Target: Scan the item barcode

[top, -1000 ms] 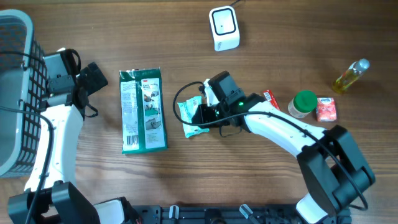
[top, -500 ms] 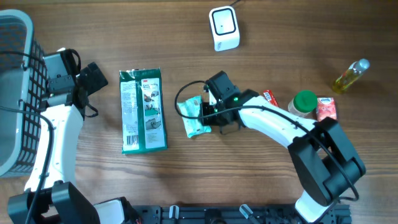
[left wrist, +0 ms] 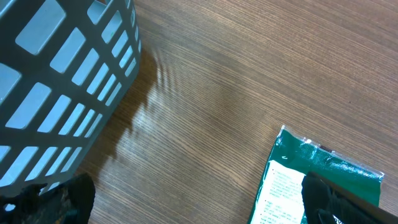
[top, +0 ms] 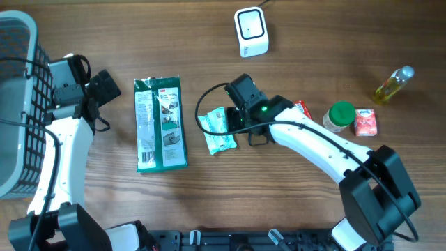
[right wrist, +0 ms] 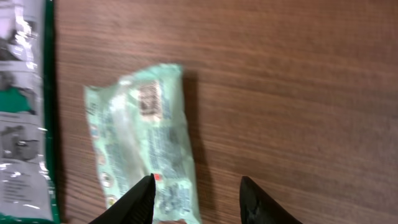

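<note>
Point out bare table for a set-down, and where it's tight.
Bare wood: between scanner and oil bottle; between basket and scanner, above the green packet; front strip below the mint pouch. Crowded: jar and pink carton cluster; narrow gap packet-to-pouch.

brown wood-grain table [top: 313,42]. at 12 o'clock, white boxy barcode scanner [top: 251,31]. near centre, pale mint-green plastic pouch [top: 218,131], lying flat, print up. at its 9 o'clock, near, long dark-green flat packet [top: 161,124]. far 9 o'clock, grey lattice plastic basket [top: 17,160]. toward 3 o'clock, in a row: small red packet [top: 304,110], green-lidded jar [top: 339,116], pink carton [top: 366,122]. at 2 o'clock, clear bottle of yellow oil [top: 392,86].
</note>
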